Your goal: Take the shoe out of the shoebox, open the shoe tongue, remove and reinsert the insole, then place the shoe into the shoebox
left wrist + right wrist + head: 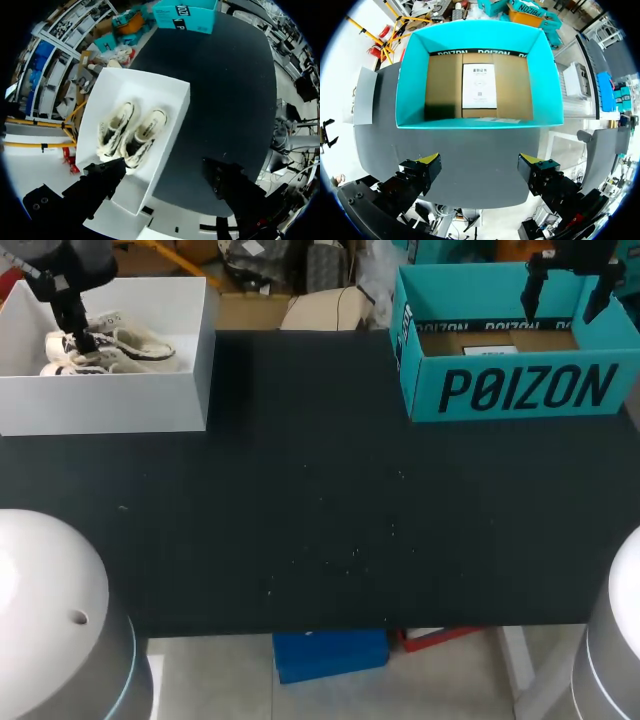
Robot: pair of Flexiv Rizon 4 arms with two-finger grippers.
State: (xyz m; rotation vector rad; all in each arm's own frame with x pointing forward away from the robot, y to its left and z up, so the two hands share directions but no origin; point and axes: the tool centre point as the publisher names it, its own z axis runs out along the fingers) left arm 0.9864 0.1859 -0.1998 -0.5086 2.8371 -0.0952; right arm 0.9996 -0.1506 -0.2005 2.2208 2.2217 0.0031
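Hanging over the shoes at ten o'clock, the left gripper is released; the right gripper, at two, likewise. The teal box slip is shown whole only in the right wrist view.

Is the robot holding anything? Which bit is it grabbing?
Nothing is held. The left gripper is open above the shoes; the right gripper is open above the teal box.

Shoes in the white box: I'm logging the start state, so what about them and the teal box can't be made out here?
- Insoles: too small and dark inside the shoes, left wrist view.
- Middle of the shoes: behind the left arm, head view.
- Floor of the teal box: mostly behind its front wall, head view.
- Print on the paper sheet: too small, right wrist view.
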